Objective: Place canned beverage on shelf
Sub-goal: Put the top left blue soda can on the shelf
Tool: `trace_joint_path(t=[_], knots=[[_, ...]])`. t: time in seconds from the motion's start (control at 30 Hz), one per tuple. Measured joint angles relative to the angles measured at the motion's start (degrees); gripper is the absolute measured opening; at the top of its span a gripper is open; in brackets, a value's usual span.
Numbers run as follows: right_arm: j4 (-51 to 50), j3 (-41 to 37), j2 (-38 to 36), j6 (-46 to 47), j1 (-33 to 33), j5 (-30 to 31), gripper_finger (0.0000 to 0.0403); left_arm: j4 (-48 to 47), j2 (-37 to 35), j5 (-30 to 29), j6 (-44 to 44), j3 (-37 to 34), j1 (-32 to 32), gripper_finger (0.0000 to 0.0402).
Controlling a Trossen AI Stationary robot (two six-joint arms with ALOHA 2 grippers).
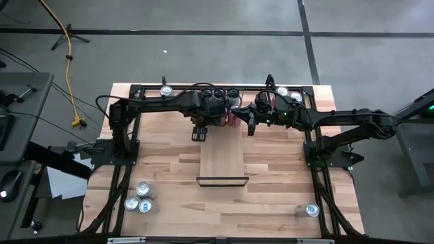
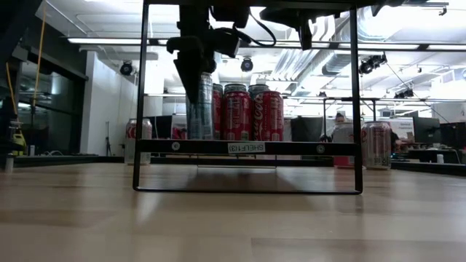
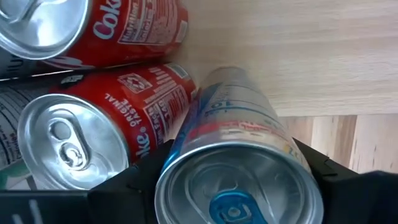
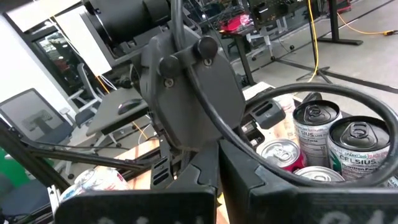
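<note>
The shelf (image 1: 222, 166) is a pale wood panel raised on a black frame, with its front bar (image 2: 247, 147) facing the low view. Several red cola cans (image 2: 237, 113) (image 2: 269, 113) stand on its far end. Beside them stands the canned beverage (image 2: 198, 109), silver and blue with a blue tab (image 3: 227, 208). My left gripper (image 1: 200, 130) reaches down over it, one finger on each side of its top. My right gripper (image 1: 249, 124) hangs level and shut over the shelf's far right corner, holding nothing. My left gripper has the can's upper wall (image 3: 180, 146), just under the rim, between its two fingers (image 3: 134, 180). I see no gap between fingers and can. The fingers come from above, pointing steeply down. The can stands upright with its base on the shelf, against a red can (image 3: 118, 118).
More cans stand along the table's far edge (image 1: 166, 90) (image 1: 281, 91) (image 1: 296, 97). Three stand near the front left (image 1: 140, 198) and one near the front right (image 1: 310, 211). The shelf's near half is bare wood. Black frame rails (image 1: 319, 169) run along both table sides.
</note>
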Motion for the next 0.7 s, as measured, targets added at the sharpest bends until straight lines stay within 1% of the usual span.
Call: trace_joint_path(t=[0.5,0.7], knots=[[0.00,0.00,0.00,0.15,-0.02,0.00,0.0000,0.17,0.00,-1.61,1.56,-0.01,0.05,0.0208],[0.00,0.00,0.00,0.17,0.00,0.01,0.0000,1.53,-0.02,-1.61,1.23,-0.01,0.09,0.0235]])
